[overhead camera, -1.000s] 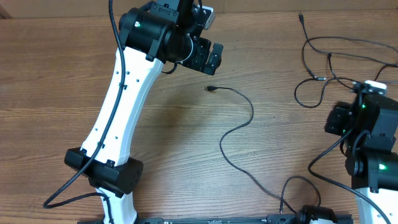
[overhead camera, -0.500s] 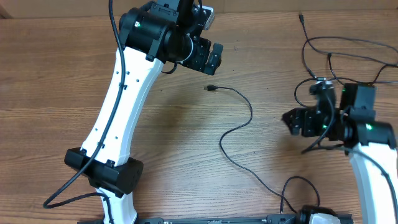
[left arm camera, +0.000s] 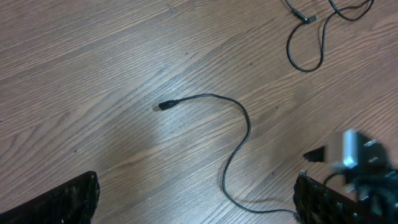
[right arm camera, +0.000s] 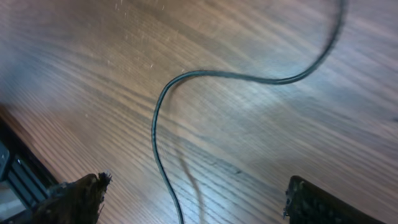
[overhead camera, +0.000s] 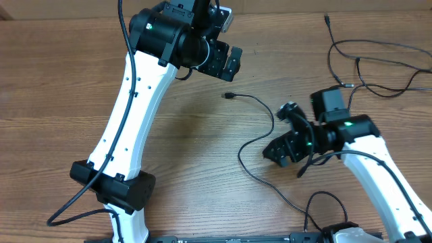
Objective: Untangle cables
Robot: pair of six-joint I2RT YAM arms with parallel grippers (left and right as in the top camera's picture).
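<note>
We saw both pincers released and empty: the left gripper (overhead camera: 233,61) above the table (overhead camera: 54,81), the right gripper (overhead camera: 275,152) over one loose cable (overhead camera: 271,115). More cables (overhead camera: 358,64) lay tangled far right, their count unclear.

Tabletop (overhead camera: 61,101): brown wood, long grain lines, a dull sheen in places.
Black rail (overhead camera: 229,239): lying along the tabletop's near edge.
Pale strip (overhead camera: 54,8): just beyond the tabletop's far edge.

Two arms (overhead camera: 135,101) (overhead camera: 378,162), one loose cable (overhead camera: 273,119), and several tangled cables (overhead camera: 358,62), count unclear.
</note>
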